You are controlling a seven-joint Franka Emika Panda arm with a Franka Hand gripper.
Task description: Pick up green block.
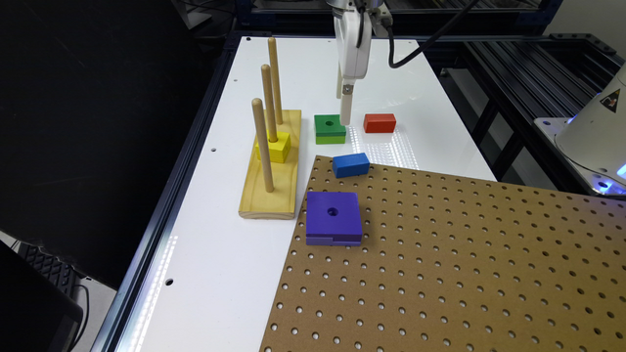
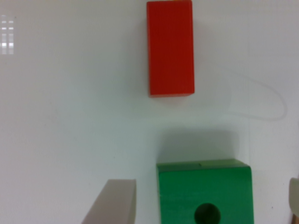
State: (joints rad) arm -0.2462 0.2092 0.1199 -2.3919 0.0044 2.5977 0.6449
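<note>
two fingers spread wide, nothing held: gripper (image 2: 205, 205) hovers near the green block (image 2: 204, 192).
we note the block flat on the white table (image 1: 293, 274), red block (image 1: 379, 123) just beside, pegboard (image 1: 464, 274) near.

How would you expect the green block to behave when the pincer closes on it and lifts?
The green block looks rigid, probably painted wood, so it should not deform. Its flat sides suit the pincer fingers, though the smooth paint might slip slightly. Low and square, it is unlikely to roll or tip.
</note>
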